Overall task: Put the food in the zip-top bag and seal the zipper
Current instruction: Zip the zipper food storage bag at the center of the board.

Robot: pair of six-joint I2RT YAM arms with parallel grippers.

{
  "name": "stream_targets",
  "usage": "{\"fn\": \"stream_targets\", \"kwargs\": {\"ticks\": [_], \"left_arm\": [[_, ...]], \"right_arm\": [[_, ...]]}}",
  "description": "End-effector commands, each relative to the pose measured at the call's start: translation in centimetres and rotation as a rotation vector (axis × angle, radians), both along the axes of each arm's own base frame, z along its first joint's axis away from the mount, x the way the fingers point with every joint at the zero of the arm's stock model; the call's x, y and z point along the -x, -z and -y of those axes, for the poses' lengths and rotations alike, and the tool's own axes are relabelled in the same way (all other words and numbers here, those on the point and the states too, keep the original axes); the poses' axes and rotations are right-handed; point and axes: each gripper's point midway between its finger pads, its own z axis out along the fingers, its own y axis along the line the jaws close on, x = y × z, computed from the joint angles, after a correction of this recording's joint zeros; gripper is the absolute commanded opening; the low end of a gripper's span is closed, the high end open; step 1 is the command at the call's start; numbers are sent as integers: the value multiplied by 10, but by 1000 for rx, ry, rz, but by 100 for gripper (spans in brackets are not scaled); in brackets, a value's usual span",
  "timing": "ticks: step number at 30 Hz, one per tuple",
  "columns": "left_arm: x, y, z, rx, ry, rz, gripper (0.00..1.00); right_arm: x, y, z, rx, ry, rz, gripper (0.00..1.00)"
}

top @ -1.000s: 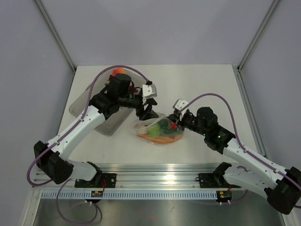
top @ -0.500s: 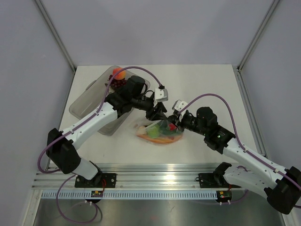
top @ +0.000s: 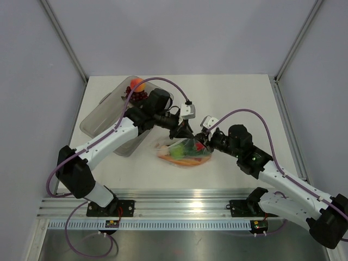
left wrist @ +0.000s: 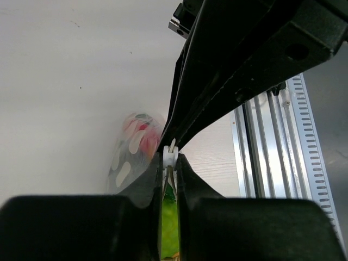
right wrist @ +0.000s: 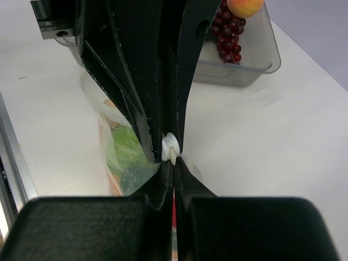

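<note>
At the top edge of the zip-top bag (top: 185,152), the left gripper (top: 187,132) and the right gripper (top: 200,137) both pinched it, tip to tip.

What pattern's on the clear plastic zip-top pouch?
White and pinkish spots on the clear plastic zip-top pouch; best: left wrist view.
</note>
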Motion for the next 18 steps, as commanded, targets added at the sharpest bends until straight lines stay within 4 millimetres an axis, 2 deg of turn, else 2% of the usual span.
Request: {"fn": "stream_targets", "kwargs": {"ticks": [1,13,18], "left_arm": [[8,-12,2,20,39,-1,1],[14,8,-8,-37,29,-22,0],[10,22,-23,-76,-20,-47,0]], "right_arm": [[-11,-41,7,-113,74,127,0],[-21,-47,30,-181,223,150,0],[-31,-47,42,-166,314,140,0]]}}
